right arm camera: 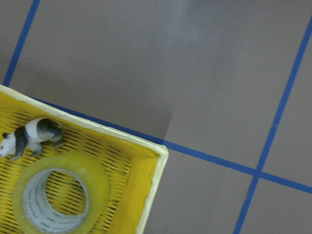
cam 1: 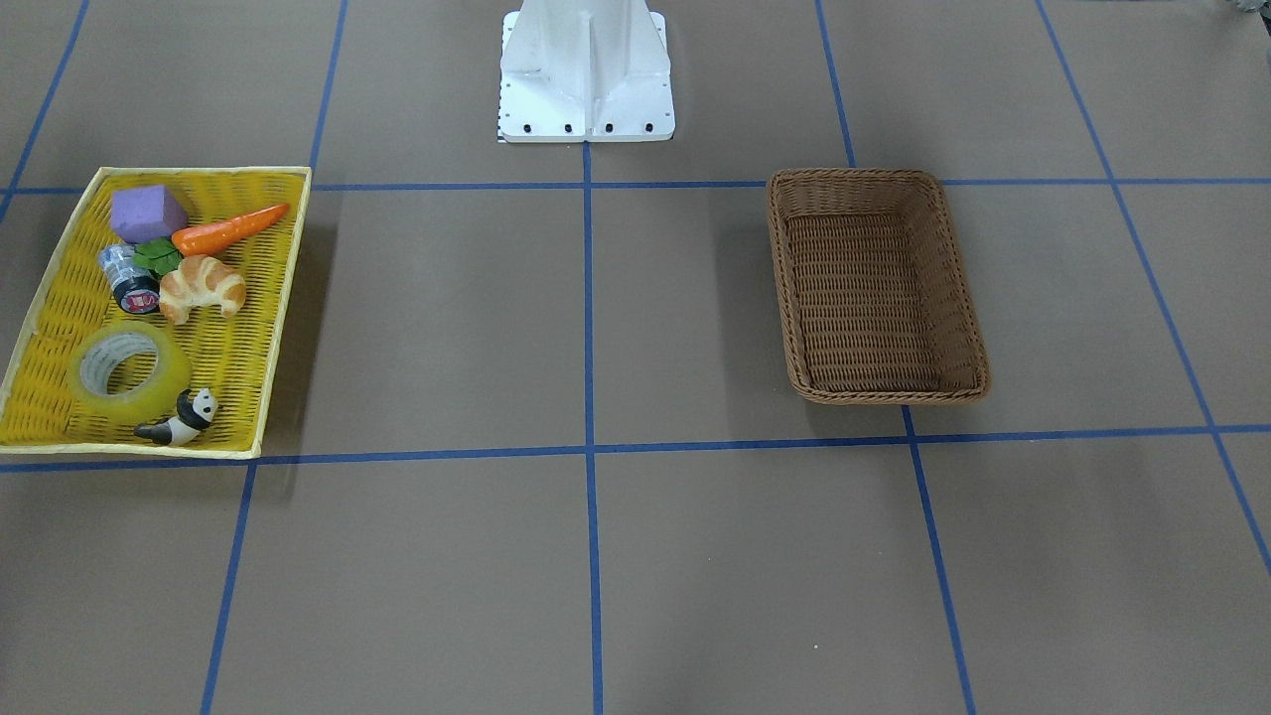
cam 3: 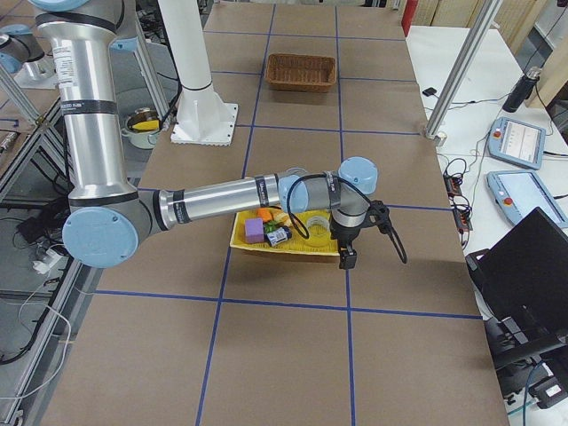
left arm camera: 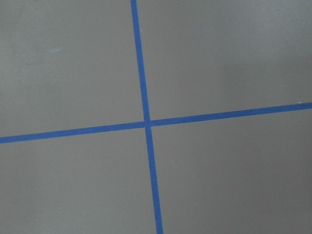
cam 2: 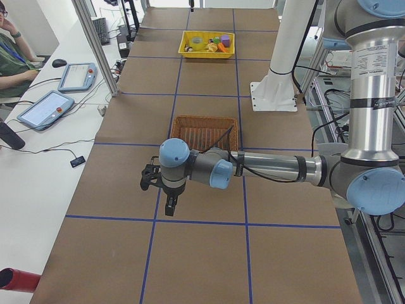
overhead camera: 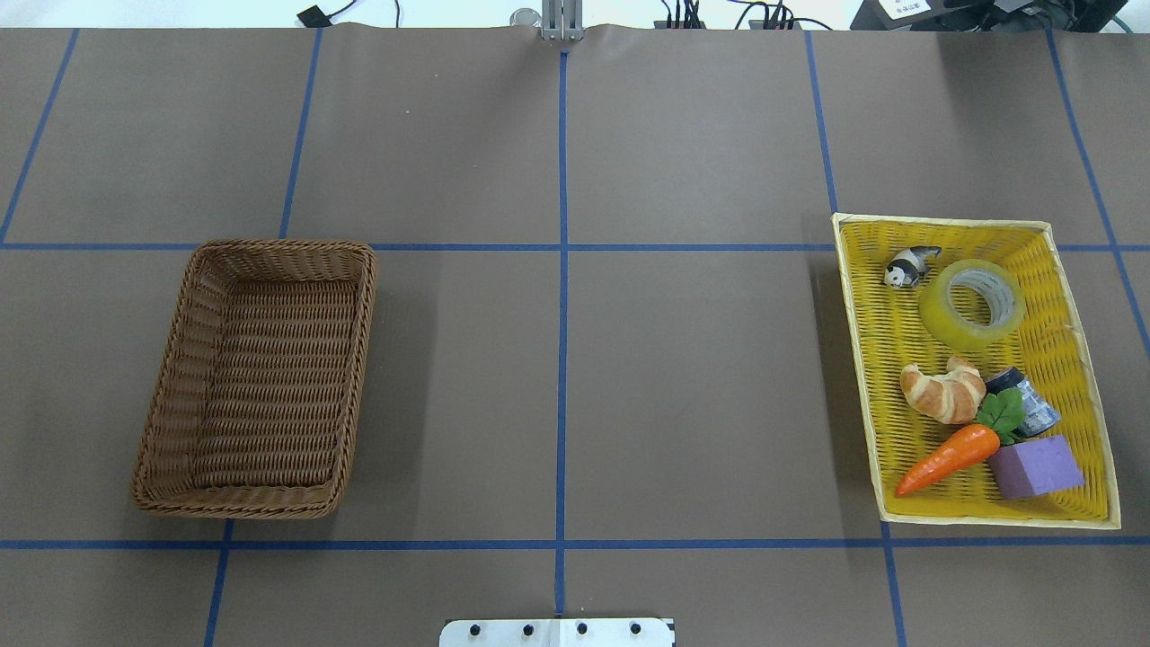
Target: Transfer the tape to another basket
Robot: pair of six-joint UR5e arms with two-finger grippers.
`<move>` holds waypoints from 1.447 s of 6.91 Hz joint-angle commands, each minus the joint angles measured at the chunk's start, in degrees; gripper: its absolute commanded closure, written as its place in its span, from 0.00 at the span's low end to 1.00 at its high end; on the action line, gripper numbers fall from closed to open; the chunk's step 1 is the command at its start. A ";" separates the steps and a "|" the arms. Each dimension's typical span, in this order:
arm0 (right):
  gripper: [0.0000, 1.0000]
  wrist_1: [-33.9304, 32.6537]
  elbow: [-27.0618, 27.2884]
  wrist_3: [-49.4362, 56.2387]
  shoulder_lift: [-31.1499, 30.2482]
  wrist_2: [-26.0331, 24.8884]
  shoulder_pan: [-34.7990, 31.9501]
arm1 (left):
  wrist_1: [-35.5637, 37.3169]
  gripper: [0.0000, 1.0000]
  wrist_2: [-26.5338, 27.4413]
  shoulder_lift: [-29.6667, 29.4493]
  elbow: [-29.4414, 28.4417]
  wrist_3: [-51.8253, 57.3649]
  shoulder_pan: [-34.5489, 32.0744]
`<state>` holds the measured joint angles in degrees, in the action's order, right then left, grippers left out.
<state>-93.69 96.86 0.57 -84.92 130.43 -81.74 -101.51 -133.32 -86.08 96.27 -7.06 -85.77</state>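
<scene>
The right gripper (cam 3: 348, 259) shows clearly only in the side view from the robot's right. It hangs from the wrist pointing down, above the far corner of a yellow tray (overhead camera: 867, 359), the corner away from the robot's base. Whether it is open or closed cannot be told. The tape (right arm camera: 61, 195) lies below it and off to one side. In the right wrist view the roll sits at the lower left, just inside the tray's corner, and no part of the gripper shows there.

The tape (overhead camera: 972, 304) lies flat on the tray's floor with its hole facing up and the pale inner core in sight. Being a ring, it has no long axis. A small panda (overhead camera: 909, 266) lies just beside it. A croissant (overhead camera: 943, 391), a carrot (overhead camera: 948, 458), a purple block (overhead camera: 1033, 465) and a small cylinder (overhead camera: 1024, 400) fill the tray's end nearer the robot.

The left gripper (cam 2: 169, 207) also shows only in a side view, pointing down over bare tabletop (overhead camera: 683, 386), so whether it is open or closed cannot be told either. The left wrist view shows only blue lines (left arm camera: 146, 122) crossing. The brown basket (overhead camera: 166, 377) stands well apart from the tray, on the robot's left side.
</scene>
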 commanded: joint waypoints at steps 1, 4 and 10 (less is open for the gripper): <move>0.00 0.00 0.08 0.05 -0.16 0.00 -1.31 | 0.00 0.02 -0.10 0.21 0.15 0.02 -0.01; 0.00 0.00 -0.10 0.13 -0.86 -0.08 -1.84 | -0.09 0.02 -0.36 0.21 0.59 0.11 -0.10; 0.00 0.00 0.25 0.13 -1.12 -0.08 -2.37 | -0.26 0.02 -0.02 0.21 1.29 0.11 -0.62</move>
<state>-93.69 96.97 0.70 -86.04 130.34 -83.94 -101.81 -133.60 -85.86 97.32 -6.92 -86.31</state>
